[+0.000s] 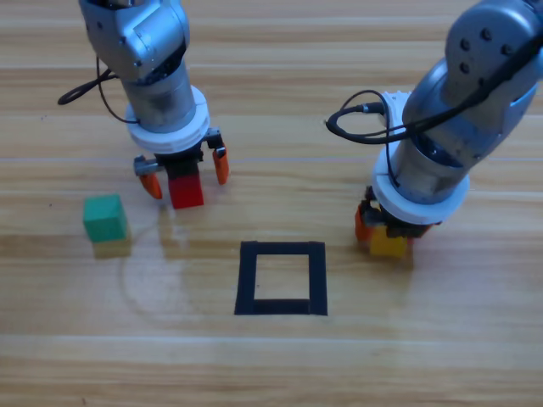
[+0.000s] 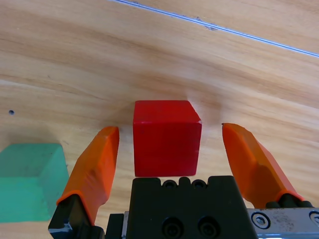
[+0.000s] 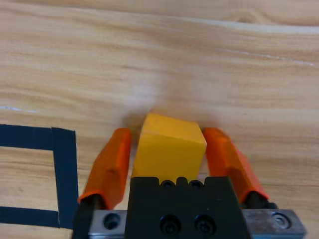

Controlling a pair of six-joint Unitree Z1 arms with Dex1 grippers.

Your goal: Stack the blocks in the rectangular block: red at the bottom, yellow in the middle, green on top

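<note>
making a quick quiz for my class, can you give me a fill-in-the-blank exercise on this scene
1. The left tool straddles the ____ cube with its jaws open.
2. The right tool is shut on the ____ cube.
3. The green cube sits on the table, ____ the black tape square.
4. The number of cubes inside the tape square is ____.

Missing words: red; yellow; outside; zero

no readable text, labels, brands, numbers or signs on anything here

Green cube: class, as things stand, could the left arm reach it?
Probably yes: the green cube sits uncovered just beside the left tool, whose open jaws straddle the red cube.
</note>
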